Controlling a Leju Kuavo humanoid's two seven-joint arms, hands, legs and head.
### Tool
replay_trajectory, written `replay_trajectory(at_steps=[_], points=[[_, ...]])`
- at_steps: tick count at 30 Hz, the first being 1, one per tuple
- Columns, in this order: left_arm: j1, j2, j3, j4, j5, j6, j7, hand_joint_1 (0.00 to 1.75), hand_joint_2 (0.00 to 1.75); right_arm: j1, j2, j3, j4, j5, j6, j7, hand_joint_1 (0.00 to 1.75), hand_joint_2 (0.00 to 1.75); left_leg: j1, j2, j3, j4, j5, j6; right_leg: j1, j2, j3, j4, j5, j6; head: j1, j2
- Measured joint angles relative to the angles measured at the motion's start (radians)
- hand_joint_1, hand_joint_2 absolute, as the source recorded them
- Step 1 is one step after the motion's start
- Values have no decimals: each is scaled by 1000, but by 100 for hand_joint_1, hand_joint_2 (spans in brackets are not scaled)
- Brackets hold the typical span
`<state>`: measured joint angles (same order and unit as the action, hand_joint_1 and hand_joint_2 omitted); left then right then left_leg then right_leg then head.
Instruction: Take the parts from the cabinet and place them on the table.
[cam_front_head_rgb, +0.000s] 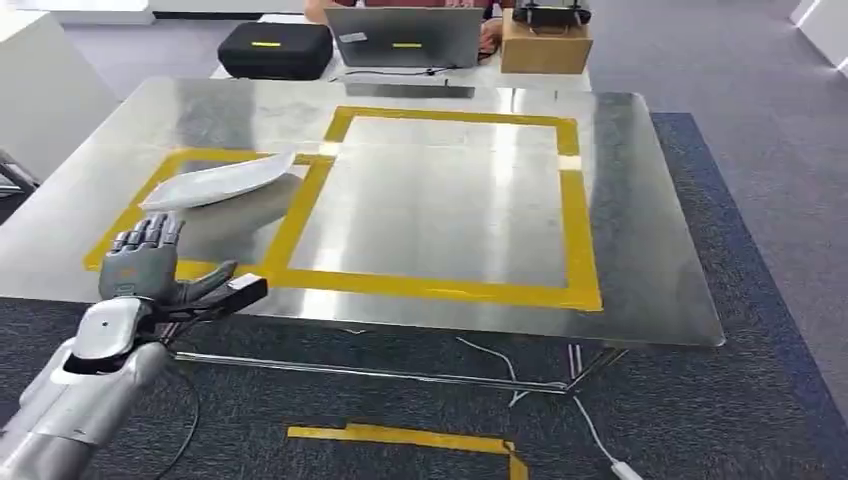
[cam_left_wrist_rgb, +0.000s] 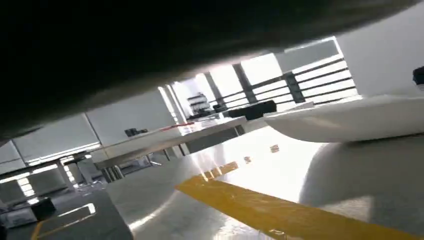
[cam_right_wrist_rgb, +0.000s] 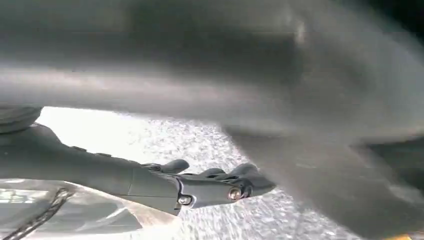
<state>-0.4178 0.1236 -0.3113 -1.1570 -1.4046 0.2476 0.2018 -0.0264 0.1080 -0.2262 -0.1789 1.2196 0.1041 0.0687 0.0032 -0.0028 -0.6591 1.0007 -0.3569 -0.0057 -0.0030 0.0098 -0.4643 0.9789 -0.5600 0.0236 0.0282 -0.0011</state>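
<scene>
On the steel table (cam_front_head_rgb: 620, 260), white part (cam_front_head_rgb: 220, 182), left hand (cam_front_head_rgb: 145, 262) empty, fingers spread, no legible writing.

The robot's silver left arm (cam_front_head_rgb: 70, 395) reached up from the lower left of the head view. Its left hand (cam_front_head_rgb: 150, 268) was raised with the dark fingers (cam_front_head_rgb: 150, 235) upright, slightly spread and empty, thumb pointing out to the side. In the right wrist view, the right hand (cam_right_wrist_rgb: 200, 185) appeared blurred, its dark fingers extended and holding nothing.
</scene>
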Motion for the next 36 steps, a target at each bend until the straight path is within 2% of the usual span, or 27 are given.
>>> replay_trajectory(at_steps=[1,2,4,5,6,7,8,10,11,12,13,16,17,18,20,21,22,23,25,26,27,28,31,32,33,35,36], points=[[2,1,0,0,1,-1,0,0,0,1,0,0,0,0,0,1,0,0,2,-2,-5,1,4,-5,-6,-5,-9,-5,12,-15,1,0],[3,2,0,0,2,-2,0,0,0,-1,0,0,0,0,0,2,0,0,4,0,-16,18,-36,-10,-6,-9,-17,-4,22,-30,-2,0],[3,3,0,0,2,-5,1,0,0,-2,0,0,0,0,0,3,0,0,5,0,-51,149,-165,-19,-6,-11,-38,-3,46,-38,-9,0],[5,3,0,0,2,-6,1,0,0,-2,0,0,0,-1,0,3,0,0,5,0,-69,233,-212,-22,-4,-12,-53,-1,59,-39,-7,0],[8,3,0,0,2,-8,1,0,0,-2,0,0,0,0,0,5,0,0,5,0,-79,297,-231,-23,-3,-14,-68,2,68,-40,-8,0],[11,3,0,0,2,-8,1,0,0,-2,0,0,0,0,0,5,0,0,5,0,-73,323,-223,-21,0,-16,-83,5,77,-40,-8,0],[14,3,0,0,2,-9,1,0,0,-3,0,0,0,0,0,5,0,0,5,0,-48,310,-196,-18,2,-17,-98,8,86,-39,-8,0],[15,3,0,-2,2,-12,2,0,0,-5,0,-1,0,-1,0,5,0,0,3,0,61,163,-133,-4,7,-17,-124,15,102,-37,-8,0],[15,3,0,-8,2,-16,4,0,0,-6,1,-1,0,-1,-1,5,0,0,-1,0,131,68,-136,7,7,-17,-129,18,108,-35,-8,0],[15,3,0,-15,2,-18,5,0,0,-6,3,-1,0,-1,-1,5,0,0,-6,1,174,-3,-163,17,15,-17,-136,21,113,-29,-8,0],[15,2,0,-21,3,-18,6,0,0,-7,3,-1,0,-1,-2,6,0,0,-7,1,179,-19,-166,17,12,-18,-137,20,121,-24,-5,0],[19,2,0,-22,3,-22,9,0,0,-6,3,-6,0,-1,-3,9,0,0,-9,1,163,-26,-142,31,10,-19,-142,14,145,-2,-6,0],[17,0,0,-23,3,-24,9,0,0,-6,2,-8,0,-1,-3,9,0,0,-4,9,155,-32,-127,37,7,-13,-153,29,117,0,-10,0],[17,-2,-1,-24,3,-25,9,0,0,-6,2,-9,0,-1,-3,9,0,0,-2,7,140,-32,-115,46,8,-11,-178,68,61,5,-4,0],[22,-3,-1,-26,3,-26,9,0,0,-10,2,-12,0,-3,-3,6,0,0,-3,7,109,-31,-92,49,7,-10,-211,216,-49,13,-1,0],[24,-2,-1,-26,3,-26,9,0,0,-11,2,-14,0,-3,-3,4,0,0,-3,8,92,-30,-80,48,7,-10,-219,288,-81,16,-1,0],[27,-2,-1,-26,3,-26,10,0,0,-11,2,-15,0,-3,-3,4,0,0,-4,8,76,-29,-67,47,7,-10,-212,327,-78,17,0,0],[29,-3,-1,-26,3,-26,9,0,0,-10,2,-16,0,-2,-3,8,0,0,-4,7,60,-27,-56,45,7,-10,-186,322,-46,18,-1,0],[31,-3,-1,-26,3,-26,10,0,0,-9,2,-16,0,-1,-4,11,0,0,-3,6,29,-19,-36,40,4,-11,-93,204,29,16,0,0],[31,-3,-1,-27,3,-26,9,0,0,-9,2,-16,0,0,-4,13,0,0,-3,5,17,-14,-28,35,2,-10,-31,113,38,14,0,0],[31,-3,-1,-28,3,-26,10,0,0,-9,2,-16,0,0,-4,13,0,0,-8,5,5,-7,-21,29,3,-8,31,18,5,13,0,0],[31,-2,-1,-33,3,-28,10,0,0,-7,2,-16,0,0,-5,15,0,0,-9,5,-1,-3,-11,24,4,-5,59,-33,-15,5,-3,0],[33,-1,-1,-34,4,-38,12,0,0,-1,2,-16,0,1,-4,19,0,0,-8,5,-5,-12,19,8,8,-8,26,-22,-1,-17,-1,0],[35,0,-1,-34,5,-40,13,0,0,0,2,-17,0,2,-4,20,0,0,-4,4,-11,-7,7,2,0,-14,17,-26,13,-28,-2,0],[36,2,-1,-34,6,-46,14,0,0,-1,1,-17,0,3,-4,20,0,0,-4,4,-21,20,-50,-6,1,-14,6,-26,24,-40,-4,0],[39,4,0,-34,12,-54,19,0,0,-3,1,-17,0,6,-4,21,0,0,0,4,-54,169,-181,-17,2,-16,-9,-25,47,-43,-7,0],[45,4,0,-34,13,-57,20,0,0,-2,1,-17,0,6,-3,22,0,0,2,4,-67,248,-219,-20,3,-17,-24,-22,60,-44,-8,0]])
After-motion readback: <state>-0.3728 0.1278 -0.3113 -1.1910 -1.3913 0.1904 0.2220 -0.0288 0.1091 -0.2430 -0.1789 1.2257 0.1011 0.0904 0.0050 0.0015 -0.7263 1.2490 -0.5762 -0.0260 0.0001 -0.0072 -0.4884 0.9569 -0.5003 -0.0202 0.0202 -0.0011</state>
